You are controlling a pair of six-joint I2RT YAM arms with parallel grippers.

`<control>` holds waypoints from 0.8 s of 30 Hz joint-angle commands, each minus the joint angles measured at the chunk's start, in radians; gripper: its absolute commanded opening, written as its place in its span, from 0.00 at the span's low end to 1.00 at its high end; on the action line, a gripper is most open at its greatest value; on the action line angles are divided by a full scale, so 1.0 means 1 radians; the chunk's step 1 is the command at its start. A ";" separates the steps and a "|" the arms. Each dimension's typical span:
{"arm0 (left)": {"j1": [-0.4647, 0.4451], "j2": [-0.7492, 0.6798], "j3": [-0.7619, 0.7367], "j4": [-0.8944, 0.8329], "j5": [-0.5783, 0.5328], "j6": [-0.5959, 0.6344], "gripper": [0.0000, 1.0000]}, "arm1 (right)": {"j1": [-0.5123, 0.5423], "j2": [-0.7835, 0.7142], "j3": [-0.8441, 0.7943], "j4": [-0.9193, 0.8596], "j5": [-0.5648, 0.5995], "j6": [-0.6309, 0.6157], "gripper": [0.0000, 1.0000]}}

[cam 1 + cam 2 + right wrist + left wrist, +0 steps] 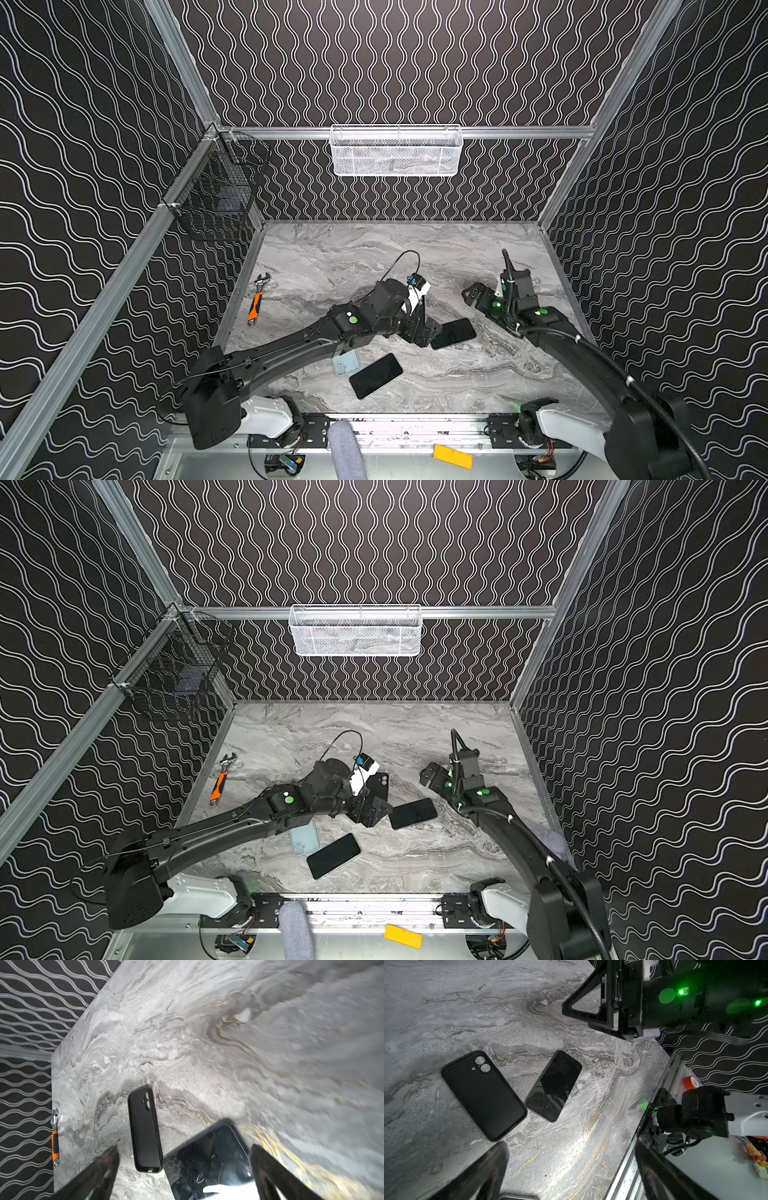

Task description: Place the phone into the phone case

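Observation:
Two black phones lie screen-up on the marble table (478,374): one in the middle (454,333) (413,813) (554,1086) (209,1159), the other nearer the front (376,375) (333,855). A black phone case (381,781) (483,1095) (145,1130) lies beside the middle phone, mostly hidden under the left arm in a top view. A light blue case (346,362) (304,838) touches the front phone. My left gripper (428,330) (571,1147) is open and empty at the middle phone's left end. My right gripper (473,293) (184,1151) is open and empty, hovering behind that phone.
An orange-handled wrench (257,301) (55,1147) lies by the left wall. A white mesh basket (395,151) hangs on the back wall and a black wire basket (216,195) on the left wall. The metal front rail (415,432) borders the table.

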 commanded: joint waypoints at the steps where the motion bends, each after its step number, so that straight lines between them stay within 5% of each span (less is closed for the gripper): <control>1: 0.001 0.057 0.058 -0.039 0.075 0.099 0.99 | 0.003 -0.101 -0.081 -0.115 0.010 0.140 1.00; 12: 0.005 0.331 0.247 -0.012 0.278 0.114 0.99 | -0.001 -0.541 -0.293 -0.191 0.040 0.441 1.00; 24: 0.054 0.582 0.357 0.062 0.356 0.101 0.97 | -0.008 -0.552 -0.466 0.042 -0.142 0.589 1.00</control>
